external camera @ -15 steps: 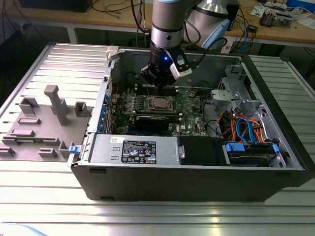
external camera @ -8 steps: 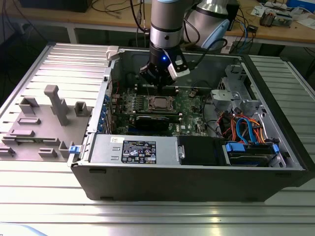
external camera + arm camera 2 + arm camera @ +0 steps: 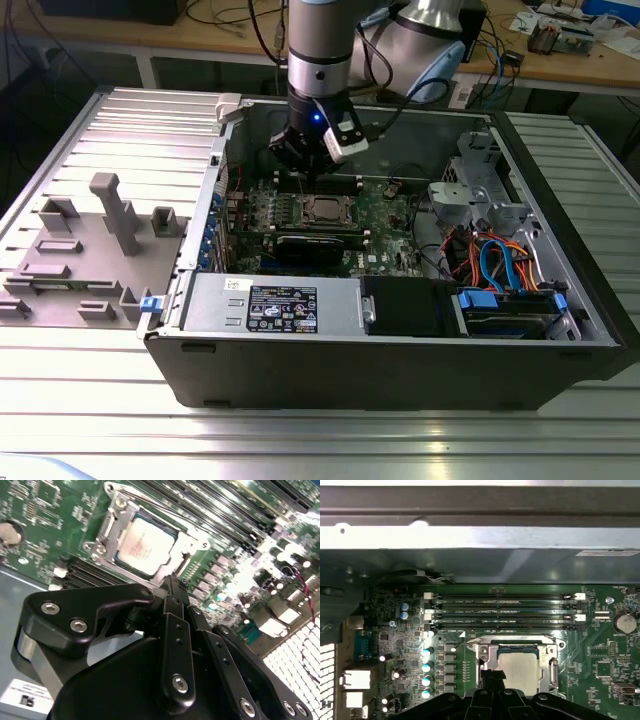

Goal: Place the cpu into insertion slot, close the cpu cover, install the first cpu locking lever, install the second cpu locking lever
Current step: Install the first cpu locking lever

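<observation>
Jaws: closed, the two black fingers (image 3: 176,630) pressed together to the tip, with nothing seen between them. The gripper (image 3: 173,585) hangs low over the green motherboard (image 3: 45,525), inside the open computer case (image 3: 400,360).

The cpu (image 3: 145,545) is not in the jaws. It lies flat in the insertion slot (image 3: 517,650), dull silver top upward, just beside the closed fingertips. In the first wrist view the gripper (image 3: 492,676) stands over one side of the socket's metal surround, with the cpu (image 3: 522,666) clear of the tips. Whether the tips touch the metal cannot be told.

The cpu cover (image 3: 107,527) lies down flat around the chip, which shows through the cover's square cut-out. The locking lever in sight lies down along the side of the socket.

Beyond the socket, the long black memory slots (image 3: 505,612) run in parallel rows towards the case wall.

In the exterior view the gripper (image 3: 305,160) is just above the cpu (image 3: 323,209), near the middle of the board. The case rests on a ribbed metal table (image 3: 300,440). A grey fixture tray (image 3: 90,250) lies beside the case at the exterior view's left.
</observation>
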Robot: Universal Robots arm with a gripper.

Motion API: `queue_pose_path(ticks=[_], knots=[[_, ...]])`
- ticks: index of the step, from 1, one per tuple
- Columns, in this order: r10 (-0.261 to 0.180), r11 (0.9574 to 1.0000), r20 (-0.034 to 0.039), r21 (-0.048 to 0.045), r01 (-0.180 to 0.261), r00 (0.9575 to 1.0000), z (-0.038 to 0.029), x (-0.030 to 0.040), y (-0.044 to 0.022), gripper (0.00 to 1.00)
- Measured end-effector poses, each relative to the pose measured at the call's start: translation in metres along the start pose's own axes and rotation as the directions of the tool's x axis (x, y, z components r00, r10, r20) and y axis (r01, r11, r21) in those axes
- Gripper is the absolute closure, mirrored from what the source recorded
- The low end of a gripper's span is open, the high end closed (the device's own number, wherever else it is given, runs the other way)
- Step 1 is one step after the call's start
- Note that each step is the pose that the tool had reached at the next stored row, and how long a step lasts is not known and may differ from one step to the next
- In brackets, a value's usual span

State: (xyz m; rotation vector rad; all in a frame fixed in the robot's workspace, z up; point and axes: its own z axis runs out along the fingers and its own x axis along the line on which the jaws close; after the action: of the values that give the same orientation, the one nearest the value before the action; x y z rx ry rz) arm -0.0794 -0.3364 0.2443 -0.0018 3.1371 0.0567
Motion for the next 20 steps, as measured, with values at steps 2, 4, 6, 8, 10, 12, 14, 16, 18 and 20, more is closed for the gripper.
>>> queue_pose_path(ticks=[2,4,6,8,10,12,14,16,18,20], knots=[[0.000,1.0000,0.0024,0.0003,0.000,1.0000,-0.0016,0.0015,0.0001,0.89],[0.000,1.0000,0.0041,0.0002,0.000,1.0000,-0.0054,0.0022,0.0002,0.89],[0.003,1.0000,0.0078,0.0003,-0.003,1.0000,-0.0067,0.0055,0.0004,0.89],[0.003,1.0000,0.0095,0.0002,-0.003,1.0000,-0.0068,0.0165,0.0008,0.89],[0.003,1.0000,0.0097,0.0003,-0.003,0.9999,-0.0068,0.0242,0.0014,0.89],[0.003,1.0000,0.0098,0.0003,-0.003,0.9999,-0.0068,0.0327,0.0031,0.89],[0.003,1.0000,0.0097,0.0005,-0.003,0.9999,-0.0068,0.0359,0.0049,0.89],[0.003,1.0000,0.0098,0.0005,-0.003,0.9999,-0.0066,0.0376,0.0094,0.89],[0.003,1.0000,0.0099,0.0004,-0.003,0.9999,-0.0064,0.0384,0.0139,0.89],[0.003,1.0000,0.0099,0.0007,-0.003,0.9999,-0.0064,0.0386,0.0184,0.89]])
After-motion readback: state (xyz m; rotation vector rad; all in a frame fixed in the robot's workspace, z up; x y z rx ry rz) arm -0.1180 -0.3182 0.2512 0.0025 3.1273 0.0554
